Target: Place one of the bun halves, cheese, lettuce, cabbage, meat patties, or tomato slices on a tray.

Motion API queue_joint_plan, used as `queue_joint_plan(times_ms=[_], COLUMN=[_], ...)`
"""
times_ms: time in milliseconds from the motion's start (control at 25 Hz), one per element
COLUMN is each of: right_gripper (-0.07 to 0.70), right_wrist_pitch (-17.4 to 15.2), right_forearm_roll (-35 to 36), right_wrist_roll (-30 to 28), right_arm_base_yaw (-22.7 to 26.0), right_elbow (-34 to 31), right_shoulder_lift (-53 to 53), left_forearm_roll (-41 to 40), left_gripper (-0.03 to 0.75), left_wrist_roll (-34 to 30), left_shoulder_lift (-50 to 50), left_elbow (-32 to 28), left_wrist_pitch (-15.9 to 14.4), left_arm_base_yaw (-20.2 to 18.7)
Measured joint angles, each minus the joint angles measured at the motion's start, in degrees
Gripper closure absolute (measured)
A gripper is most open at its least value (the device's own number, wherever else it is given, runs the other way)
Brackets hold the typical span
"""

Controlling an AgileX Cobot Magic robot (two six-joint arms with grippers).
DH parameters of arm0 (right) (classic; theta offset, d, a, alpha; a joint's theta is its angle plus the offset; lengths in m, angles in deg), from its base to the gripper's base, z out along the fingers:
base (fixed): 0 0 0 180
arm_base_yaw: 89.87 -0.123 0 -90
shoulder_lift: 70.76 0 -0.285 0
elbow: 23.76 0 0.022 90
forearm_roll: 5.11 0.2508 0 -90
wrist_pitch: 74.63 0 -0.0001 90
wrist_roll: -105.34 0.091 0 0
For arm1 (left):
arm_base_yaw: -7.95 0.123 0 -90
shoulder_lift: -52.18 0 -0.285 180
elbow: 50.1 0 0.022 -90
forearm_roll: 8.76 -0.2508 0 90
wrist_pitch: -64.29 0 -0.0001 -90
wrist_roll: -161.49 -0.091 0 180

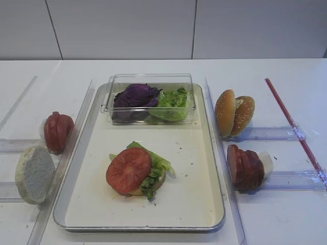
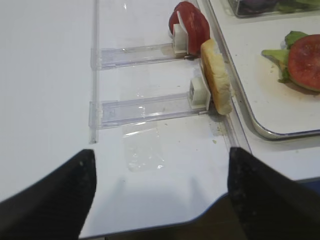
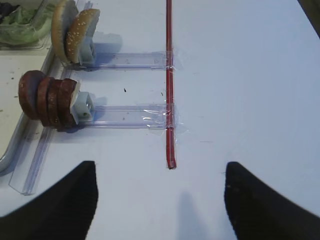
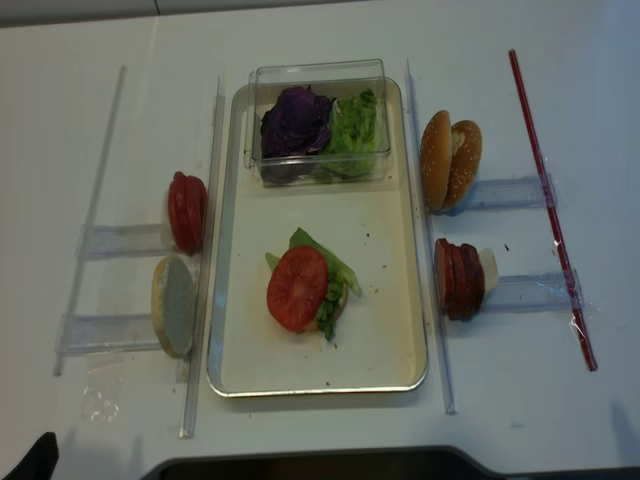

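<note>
Silver tray holds one tomato slice (atop lettuce).

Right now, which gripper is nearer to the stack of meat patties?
Right. The right gripper hovers open just in front of the meat patties, which stand beside the tray. The left gripper is across the tray, nearest the pale bun half.

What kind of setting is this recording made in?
Most likely a lab tabletop staged as a burger-assembly station: a metal tray holding a half-built stack topped by a tomato slice, ingredients standing in clear rails, and a clear box of greens.
</note>
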Motion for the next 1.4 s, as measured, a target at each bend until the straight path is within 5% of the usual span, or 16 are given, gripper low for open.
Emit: queue_joint_plan(times_ms=[1400], right_gripper=[0.069], right_wrist_pitch=[0.00], right_forearm_roll=[0.00], right_wrist_roll=[0.00], right_arm_base_yaw=[0.00], right_elbow=[0.00], right_shoulder_lift=[0.00], left_forearm_roll=[-0.33], left_gripper=[0.165], left_wrist_roll=[0.03], left_shoulder_lift=[0.00], left_elbow=[0.00], left_wrist_pitch=[0.00], left_arm_base_yaw=[0.00])
